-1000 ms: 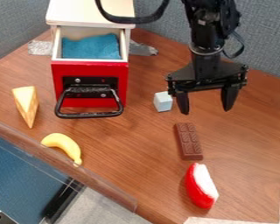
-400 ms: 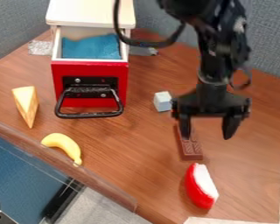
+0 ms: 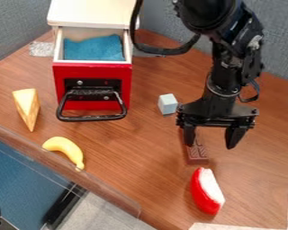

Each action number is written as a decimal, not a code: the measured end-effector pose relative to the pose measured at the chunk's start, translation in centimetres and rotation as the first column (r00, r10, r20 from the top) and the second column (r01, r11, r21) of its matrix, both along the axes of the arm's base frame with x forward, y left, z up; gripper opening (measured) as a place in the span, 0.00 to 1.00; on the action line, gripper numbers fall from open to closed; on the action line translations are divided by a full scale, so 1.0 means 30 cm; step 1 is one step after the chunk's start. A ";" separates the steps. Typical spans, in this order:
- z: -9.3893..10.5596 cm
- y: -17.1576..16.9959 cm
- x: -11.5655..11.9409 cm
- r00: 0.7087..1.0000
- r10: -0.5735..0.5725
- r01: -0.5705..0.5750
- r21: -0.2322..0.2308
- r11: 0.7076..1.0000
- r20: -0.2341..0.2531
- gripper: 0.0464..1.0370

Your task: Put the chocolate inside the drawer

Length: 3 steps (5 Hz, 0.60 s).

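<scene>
The hand [image 3: 210, 143] has come down toward the chocolate [image 3: 197, 155], its fingers apart. The chocolate lies under the hand, partly behind one finger; the open drawer [image 3: 92, 71] is well left of the hand in view.

Brown chocolate [image 3: 197, 156] flat on table [image 3: 134, 166]; red drawer [image 3: 92, 71] open.
</scene>
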State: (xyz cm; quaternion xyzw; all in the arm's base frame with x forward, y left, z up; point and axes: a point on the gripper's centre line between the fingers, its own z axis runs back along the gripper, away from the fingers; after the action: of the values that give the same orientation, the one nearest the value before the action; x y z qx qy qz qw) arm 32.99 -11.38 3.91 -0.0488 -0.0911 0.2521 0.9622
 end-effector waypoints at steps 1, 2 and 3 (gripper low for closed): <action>0.006 0.002 0.006 1.000 -0.003 0.003 0.006 1.000 0.009 0.96; 0.006 0.013 0.012 1.000 -0.013 0.013 0.012 1.000 0.013 0.96; 0.002 0.033 0.014 1.000 -0.011 0.011 0.022 1.000 0.011 0.96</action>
State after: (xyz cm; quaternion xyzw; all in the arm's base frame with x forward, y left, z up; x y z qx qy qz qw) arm 33.43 -10.40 3.97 -0.0404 -0.0991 0.2456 0.9635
